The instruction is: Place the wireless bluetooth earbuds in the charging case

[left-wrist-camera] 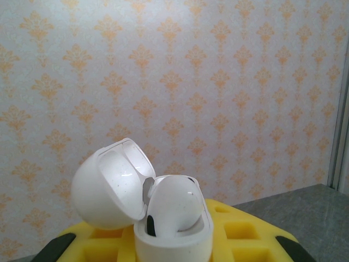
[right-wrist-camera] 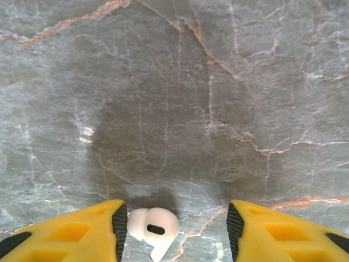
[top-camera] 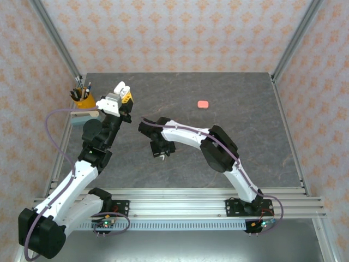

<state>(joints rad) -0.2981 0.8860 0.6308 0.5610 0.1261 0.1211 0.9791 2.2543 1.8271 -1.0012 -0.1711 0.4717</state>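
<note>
My left gripper (top-camera: 119, 101) is raised at the back left and shut on a white charging case (left-wrist-camera: 172, 229). The case's lid (left-wrist-camera: 109, 185) is hinged open, and one white earbud (left-wrist-camera: 172, 204) sits in its left-hand socket. My right gripper (right-wrist-camera: 177, 226) points down at the marble table near the middle (top-camera: 162, 153). It is open, and a second white earbud (right-wrist-camera: 152, 228) lies flat on the table between its fingers. That earbud rests against the left pad (right-wrist-camera: 120, 229) and is well clear of the right pad (right-wrist-camera: 234, 226).
A small salmon-pink case (top-camera: 203, 103) lies on the table at the back, right of centre. A yellow cup of pens (top-camera: 83, 98) stands at the back left beside the left arm. Patterned walls enclose the table on three sides.
</note>
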